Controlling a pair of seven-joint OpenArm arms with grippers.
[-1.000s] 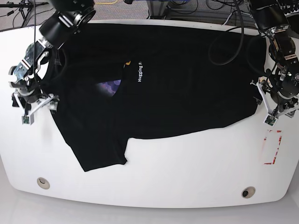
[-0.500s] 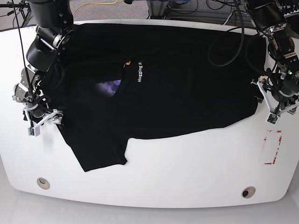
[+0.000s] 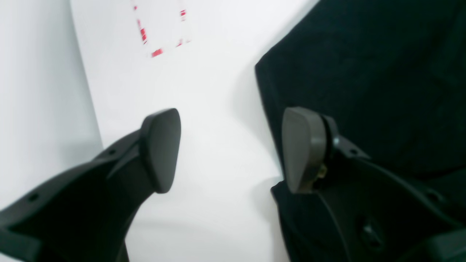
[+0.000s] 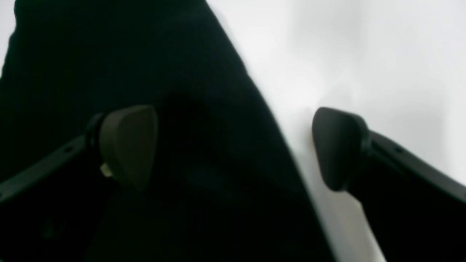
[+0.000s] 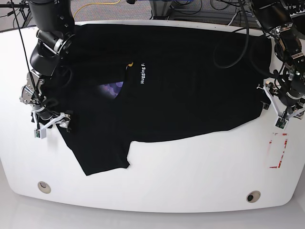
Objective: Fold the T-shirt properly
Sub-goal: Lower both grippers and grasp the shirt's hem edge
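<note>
- At the desk's (image 5: 190, 162) two side edges, both grippers are hanging w/ jaws spread, nothing between them.
- R gripper (image 4: 233, 149) is straddling the T-shirt's (image 5: 190, 81) edge: one fingertip (image 4: 127, 145) over black cloth, the other over bare white desk.
- L gripper (image 3: 233, 149) is sitting likewise at the opposite edge, one fingertip (image 3: 302, 149) above the cloth, the other above the desk.
- T-shirt is lying spread across the desk's far half, a flap folded over so only part of the purple print (image 5: 112, 89) and white lettering (image 5: 142, 73) is showing.
- Red-marked rectangle (image 5: 278, 151) is lying on the desk near the L gripper, apart from the cloth.
- Black cables (image 5: 233, 36) are draping over the shirt by the L arm.
</note>
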